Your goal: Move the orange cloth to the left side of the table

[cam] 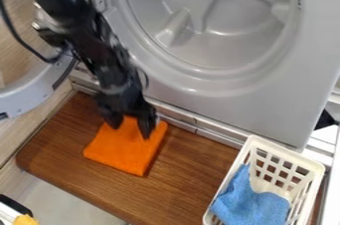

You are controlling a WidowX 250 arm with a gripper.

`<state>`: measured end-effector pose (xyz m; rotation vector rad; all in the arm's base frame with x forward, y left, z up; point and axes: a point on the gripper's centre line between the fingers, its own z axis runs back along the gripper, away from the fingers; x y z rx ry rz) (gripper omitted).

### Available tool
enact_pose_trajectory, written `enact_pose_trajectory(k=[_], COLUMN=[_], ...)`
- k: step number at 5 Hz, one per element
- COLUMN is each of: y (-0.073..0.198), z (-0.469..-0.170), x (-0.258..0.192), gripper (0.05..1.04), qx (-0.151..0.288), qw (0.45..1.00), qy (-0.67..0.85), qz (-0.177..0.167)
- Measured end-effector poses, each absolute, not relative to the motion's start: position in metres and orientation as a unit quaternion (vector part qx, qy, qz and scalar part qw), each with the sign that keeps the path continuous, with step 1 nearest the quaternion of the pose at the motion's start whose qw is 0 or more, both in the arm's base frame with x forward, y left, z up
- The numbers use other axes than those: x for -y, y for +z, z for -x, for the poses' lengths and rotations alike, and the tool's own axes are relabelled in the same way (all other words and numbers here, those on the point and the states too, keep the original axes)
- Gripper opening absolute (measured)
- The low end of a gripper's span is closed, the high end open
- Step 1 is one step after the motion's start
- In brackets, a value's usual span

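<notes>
the folded orange cloth (120, 150) lies on the brown wooden tabletop (193, 179), left of the frame's centre. the black gripper (130, 130) hangs down over its upper part, with the fingers (145, 125) parted and open (whether they touch the fabric, i can't tell). in the lower right of the frame, a blue cloth (252, 201) sits inside a white plastic basket (288, 153). a grey front-loading laundry machine (266, 102) stands behind, its round opening at the top.
</notes>
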<state>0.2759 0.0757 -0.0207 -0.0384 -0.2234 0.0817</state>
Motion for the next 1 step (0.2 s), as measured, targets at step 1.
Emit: enact_pose_trajectory(k=[1], y=[-0.0107], z=[-0.2688], x=[-0.0764], gripper=[0.999], qx=[0.096], qw=[0.994], qy=[0.041], qz=[0.036])
